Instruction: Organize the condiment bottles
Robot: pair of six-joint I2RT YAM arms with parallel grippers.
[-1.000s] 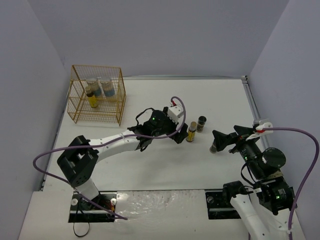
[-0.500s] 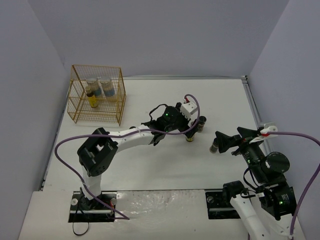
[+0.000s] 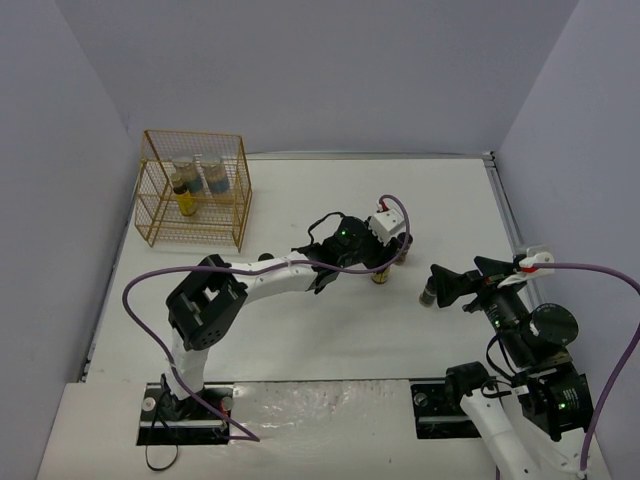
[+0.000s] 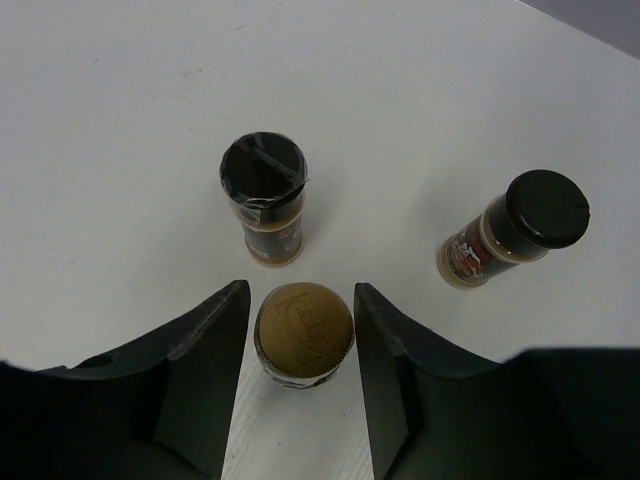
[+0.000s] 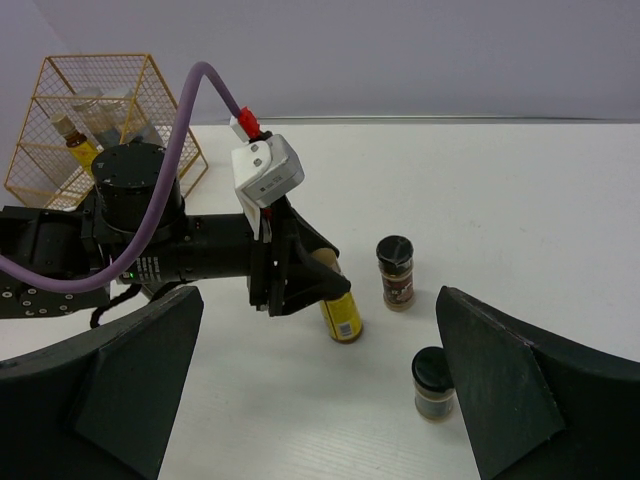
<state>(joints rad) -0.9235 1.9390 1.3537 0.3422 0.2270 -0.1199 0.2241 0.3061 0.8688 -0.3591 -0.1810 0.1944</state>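
A slim yellow-labelled bottle (image 4: 305,333) with a tan cap stands mid-table, and my left gripper (image 4: 300,292) is closing on its top, one finger on each side. The right wrist view shows the same bottle (image 5: 342,315) upright under those fingers. Two short black-lidded jars (image 4: 263,200) (image 4: 510,228) stand just beyond it. Seen from above, one of them (image 3: 428,294) lies close below my right gripper (image 3: 452,266), which is open wide and holds nothing. Two pale blue-labelled jars (image 3: 215,176) and another yellow-labelled bottle (image 3: 186,200) sit inside the gold wire rack (image 3: 240,205).
The rack stands at the table's far left, near the left wall. The left arm (image 3: 270,280) stretches low across the middle of the table, its purple cable looping above. Walls enclose the table on three sides.
My left gripper has travelled right to the yellow-labelled bottle, and its jaws are closing from wide open onto the cap. The right gripper has drifted slightly and stays open.
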